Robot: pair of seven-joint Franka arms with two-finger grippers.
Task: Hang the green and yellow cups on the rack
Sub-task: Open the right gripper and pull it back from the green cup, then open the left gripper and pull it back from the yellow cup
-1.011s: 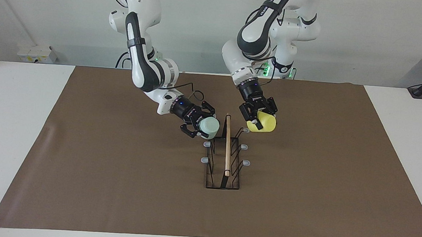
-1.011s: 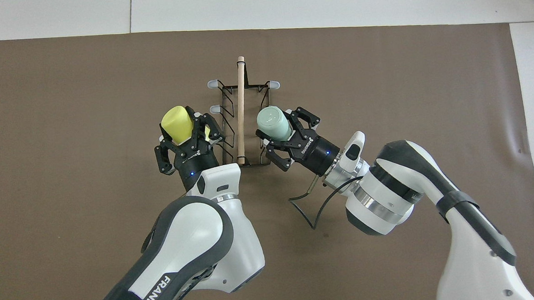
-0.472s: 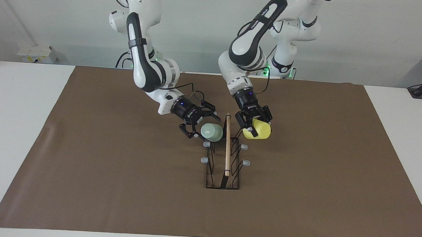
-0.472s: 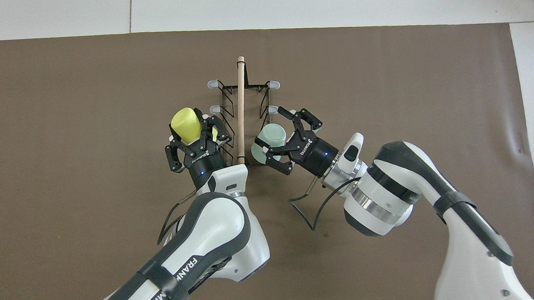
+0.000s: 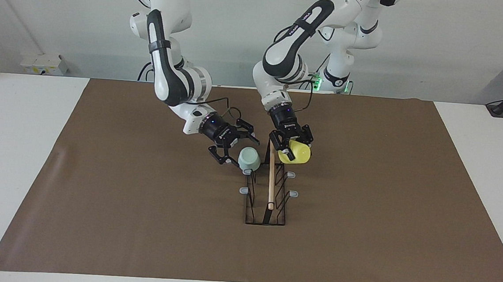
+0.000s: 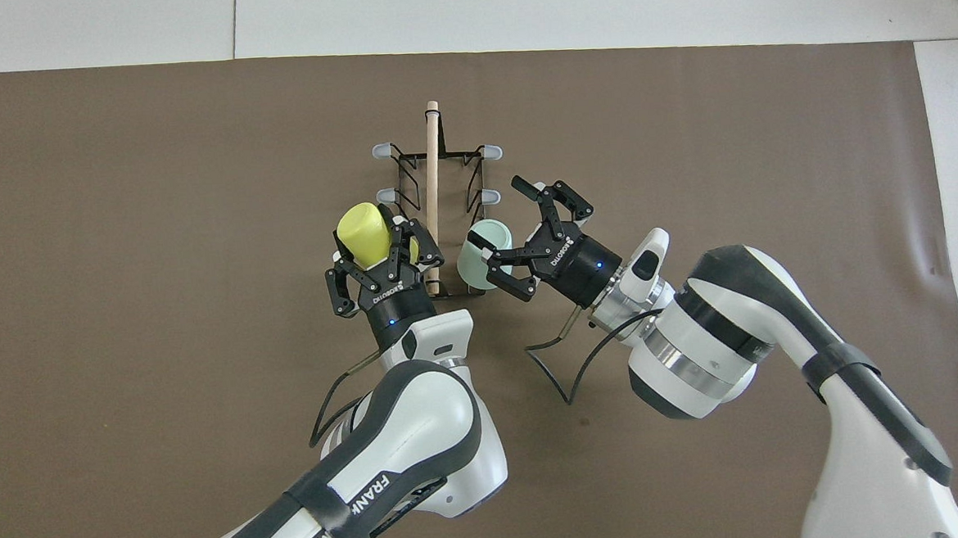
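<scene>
A pale green cup [image 5: 249,158] sits upside down over a prong on the right arm's side of the black wire rack [image 5: 266,204], at the rack's end nearest the robots. The right gripper [image 5: 233,147] is just beside the cup with its fingers spread wide, no longer gripping it. On the other side of the wooden rod [image 5: 271,177] that runs along the rack's top, the left gripper [image 5: 290,144] is clamped on the yellow cup [image 5: 296,153], which is tilted on its side above the nearest prong of that row and is not yet seated. The rack stands mid-table on a brown mat [image 5: 97,192]. To finish well, the yellow cup's mouth likely needs turning downward and centring over the prong tip before lowering, with release only once it rests; the right gripper should back off sideways without nudging the green cup.
</scene>
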